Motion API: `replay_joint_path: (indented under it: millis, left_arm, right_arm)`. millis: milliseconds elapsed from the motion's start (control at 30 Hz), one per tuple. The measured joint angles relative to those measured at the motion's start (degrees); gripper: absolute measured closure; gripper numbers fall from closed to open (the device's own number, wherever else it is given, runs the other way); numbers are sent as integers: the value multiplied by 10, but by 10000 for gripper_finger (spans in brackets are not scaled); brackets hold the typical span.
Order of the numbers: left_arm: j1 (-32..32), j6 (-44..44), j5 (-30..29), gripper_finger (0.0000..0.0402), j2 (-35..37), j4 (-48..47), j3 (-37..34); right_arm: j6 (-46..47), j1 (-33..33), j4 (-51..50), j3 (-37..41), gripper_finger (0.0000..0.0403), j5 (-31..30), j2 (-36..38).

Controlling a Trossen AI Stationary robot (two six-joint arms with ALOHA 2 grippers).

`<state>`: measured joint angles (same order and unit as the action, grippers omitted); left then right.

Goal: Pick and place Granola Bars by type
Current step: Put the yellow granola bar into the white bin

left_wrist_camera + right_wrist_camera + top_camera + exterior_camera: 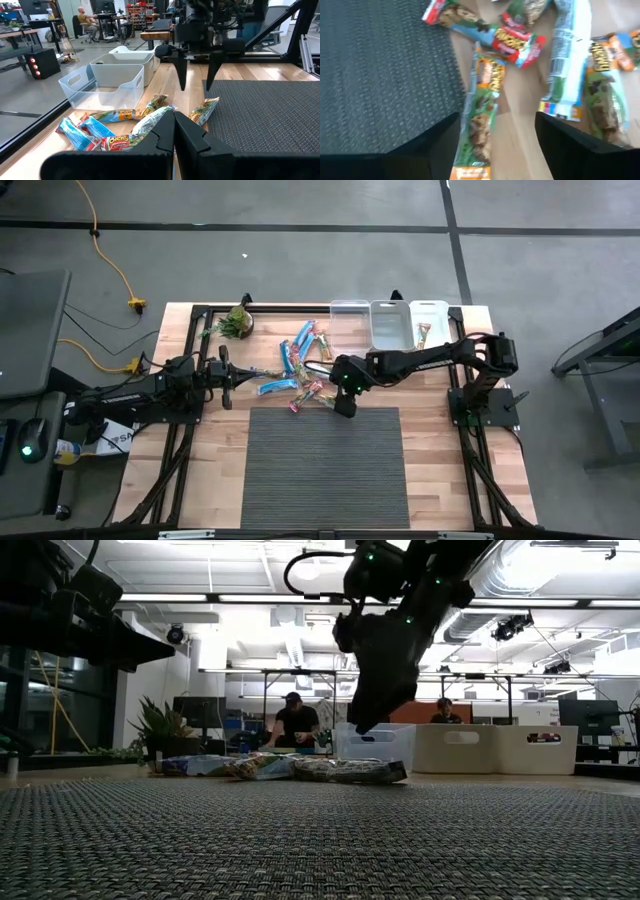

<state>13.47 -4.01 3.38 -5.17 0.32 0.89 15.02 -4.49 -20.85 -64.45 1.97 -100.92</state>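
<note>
At the mat's far edge, just where the grey weave (325, 465) gives way to bare wood, the right gripper (195, 75) is hanging over a yellow-green bar (482, 107) that is lying by itself, slightly apart from the main heap of Granola Bars (300, 365). From where I am standing, the sensible way to take it looks like a straight drop with the two fingers straddling the bar's narrow width, closing on its middle so the wrapper is not folding or dragging a neighbour along; the red-and-white bar (512, 42) is sitting close to its far end, so I would be keeping the pinch toward the near half. Its jaws are standing wide apart and empty, one finger on each side of the bar and neither one touching it yet. Further back, the clear bins (392, 325) are waiting in a row, and one of them is already showing a bar inside. Over on the other side of the table, the left gripper (174, 136) is resting with its fingers pressed together, holding nothing, pointing toward the pile.
</note>
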Motion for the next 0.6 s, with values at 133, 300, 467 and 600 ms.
replay_joint_path:
  millis: [133, 300, 467, 600]
  left_arm:
    - [0, 0, 0, 400, 0, 0, 0]
    - [0, 0, 0, 400, 0, 0, 0]
    - [0, 0, 0, 400, 0, 0, 0]
    - [0, 0, 0, 400, 0, 0, 0]
  right_arm:
    - [13, 2, 30, 0, 147, -1, -13]
    - [14, 10, 40, -18, 146, -8, -51]
    - [-1, 9, 21, -81, 146, -14, -99]
    - [-19, 9, -36, -136, 146, -30, -138]
